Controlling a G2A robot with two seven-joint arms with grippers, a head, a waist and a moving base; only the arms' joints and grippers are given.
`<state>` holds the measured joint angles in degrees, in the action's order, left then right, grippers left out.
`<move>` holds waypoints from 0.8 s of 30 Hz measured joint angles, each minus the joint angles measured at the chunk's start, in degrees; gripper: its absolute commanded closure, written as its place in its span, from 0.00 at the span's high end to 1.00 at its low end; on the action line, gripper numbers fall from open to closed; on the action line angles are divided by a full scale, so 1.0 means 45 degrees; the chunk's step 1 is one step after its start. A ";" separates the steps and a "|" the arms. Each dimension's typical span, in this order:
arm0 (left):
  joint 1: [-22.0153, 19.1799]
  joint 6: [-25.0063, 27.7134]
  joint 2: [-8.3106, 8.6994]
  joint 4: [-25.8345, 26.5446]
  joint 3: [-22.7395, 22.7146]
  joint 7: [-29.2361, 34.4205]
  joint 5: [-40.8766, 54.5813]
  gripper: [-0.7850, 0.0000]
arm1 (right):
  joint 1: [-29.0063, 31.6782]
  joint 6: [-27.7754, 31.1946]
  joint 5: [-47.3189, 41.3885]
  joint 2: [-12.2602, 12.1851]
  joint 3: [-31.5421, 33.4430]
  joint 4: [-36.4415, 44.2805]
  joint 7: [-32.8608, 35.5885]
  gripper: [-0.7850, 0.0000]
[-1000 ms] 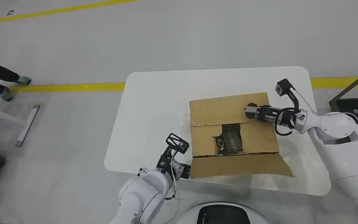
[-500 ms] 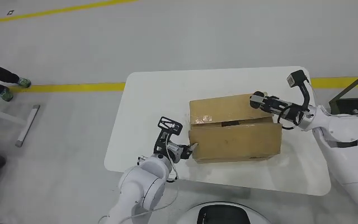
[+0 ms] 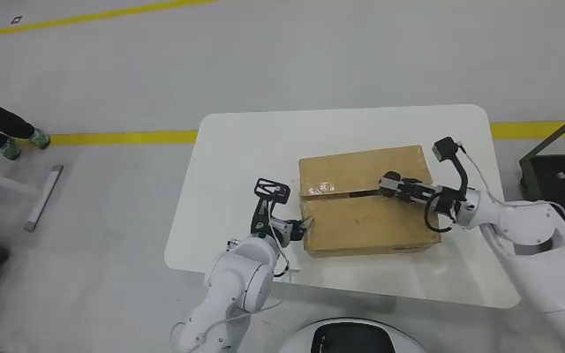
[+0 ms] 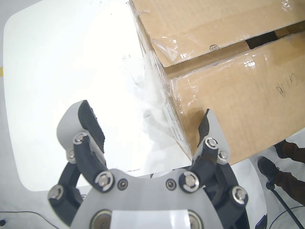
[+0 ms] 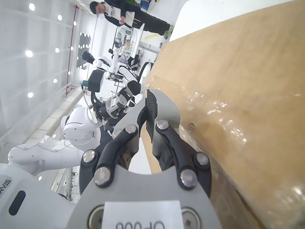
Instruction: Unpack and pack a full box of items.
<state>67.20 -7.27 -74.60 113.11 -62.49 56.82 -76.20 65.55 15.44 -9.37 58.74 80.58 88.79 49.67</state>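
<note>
Resting on a white table over yellow-lined grey floor, the cardboard box has the wide-spread left gripper at its corner; the closed right gripper touches its top.

- White table, rounded corners, noted as the sole support.
- One cardboard box laid on it, flaps closed, toward the right half.

box: matt brown cardboard | tape: glossy, crinkled | table: smooth white

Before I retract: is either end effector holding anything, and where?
Nothing held. Left end effector open beside the box; right end effector shut atop it.
</note>
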 measured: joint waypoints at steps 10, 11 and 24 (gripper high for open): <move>0.0101 0.0045 -0.0032 0.0116 -0.0245 -0.0052 0.0013 1.00 | -0.0376 -0.0626 0.0753 0.0084 -0.0811 -0.0382 -0.0240 0.00; 0.0132 0.0048 -0.0032 0.0179 -0.0285 -0.0034 0.0002 1.00 | -0.0415 -0.0654 0.0757 0.0091 -0.0859 -0.0415 -0.0245 0.00; 0.0999 -0.0556 -0.0026 0.0280 -0.1040 -0.0149 0.0566 1.00 | -0.0515 -0.0771 0.0459 0.0108 -0.0945 -0.0487 -0.0285 0.00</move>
<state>71.70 -9.77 -74.72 114.37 -67.16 56.15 -73.65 63.23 11.97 -7.31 59.23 76.32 86.59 48.39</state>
